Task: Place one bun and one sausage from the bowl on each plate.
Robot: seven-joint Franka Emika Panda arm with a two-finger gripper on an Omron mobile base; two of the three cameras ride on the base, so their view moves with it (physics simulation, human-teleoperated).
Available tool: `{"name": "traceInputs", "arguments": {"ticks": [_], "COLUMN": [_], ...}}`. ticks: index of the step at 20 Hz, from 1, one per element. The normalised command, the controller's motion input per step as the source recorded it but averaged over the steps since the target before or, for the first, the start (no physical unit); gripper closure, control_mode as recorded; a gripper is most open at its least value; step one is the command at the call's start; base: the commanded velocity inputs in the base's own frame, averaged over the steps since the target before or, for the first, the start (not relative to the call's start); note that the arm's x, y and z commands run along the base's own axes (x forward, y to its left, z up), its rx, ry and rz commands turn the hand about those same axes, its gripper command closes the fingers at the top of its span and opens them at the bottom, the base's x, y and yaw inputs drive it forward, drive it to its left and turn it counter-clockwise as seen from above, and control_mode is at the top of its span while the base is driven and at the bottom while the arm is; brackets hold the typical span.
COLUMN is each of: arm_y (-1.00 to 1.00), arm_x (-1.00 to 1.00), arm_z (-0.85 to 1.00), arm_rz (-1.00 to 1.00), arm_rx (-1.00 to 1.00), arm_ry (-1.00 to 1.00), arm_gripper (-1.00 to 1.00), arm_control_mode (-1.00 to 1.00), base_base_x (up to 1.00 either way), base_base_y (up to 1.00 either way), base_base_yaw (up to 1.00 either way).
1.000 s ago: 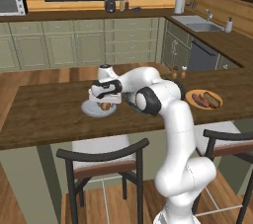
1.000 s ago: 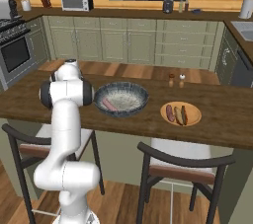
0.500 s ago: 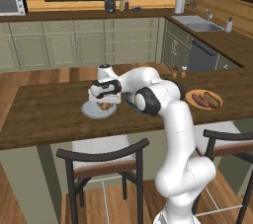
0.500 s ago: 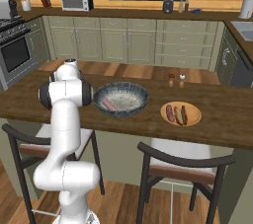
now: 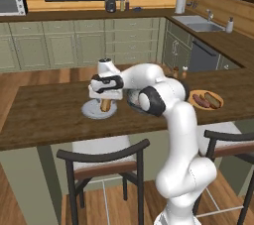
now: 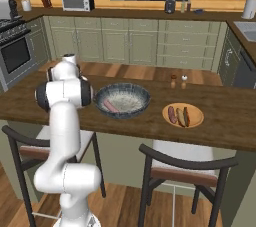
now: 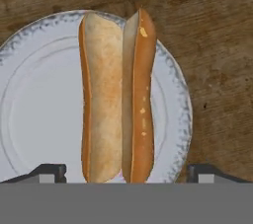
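Observation:
A split hot-dog bun (image 7: 116,99) rests on the pale grey-white plate (image 7: 34,114), between my gripper's (image 7: 126,172) fingers. The fingertips (image 7: 47,172) stand wide apart, clear of the bun on both sides, so the gripper is open. In the left base view the gripper (image 5: 105,99) hangs just over the bun (image 5: 105,106) and the plate (image 5: 89,114) on the wooden counter. The speckled grey-blue bowl (image 6: 122,100) holds one pink sausage (image 6: 111,106). The tan-orange plate (image 6: 183,116) carries a sausage (image 6: 173,114) and a bun (image 6: 186,116).
Salt and pepper shakers (image 6: 178,81) stand behind the bowl on the island counter (image 6: 225,121). Two dark chairs (image 6: 185,171) are tucked under its near edge. My arm (image 5: 158,95) stretches across the counter to the grey-white plate.

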Motion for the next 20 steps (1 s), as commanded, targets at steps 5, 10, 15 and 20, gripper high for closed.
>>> {"name": "traceInputs", "arguments": {"ticks": [5, 10, 15, 20], "arm_y": [-0.72, -0.96, -1.0, -0.94], "arm_x": [-0.62, -0.46, -0.04, 0.38], "arm_z": [0.64, 0.15, 0.28, 0.16], "arm_rz": [0.0, 0.06, 0.11, 0.19], "arm_rx": [0.0, 0.0, 0.0, 0.05], "arm_ry": [0.0, 0.0, 0.02, 0.06], "arm_gripper": [-1.0, -1.0, -1.0, -1.0], "arm_control_mode": [-1.0, -1.0, -1.0, -1.0], "base_base_x": [0.0, 0.0, 0.0, 0.0], "base_base_y": [0.0, 0.0, 0.0, 0.0], "base_base_yaw": [0.0, 0.0, 0.0, 0.0]}}
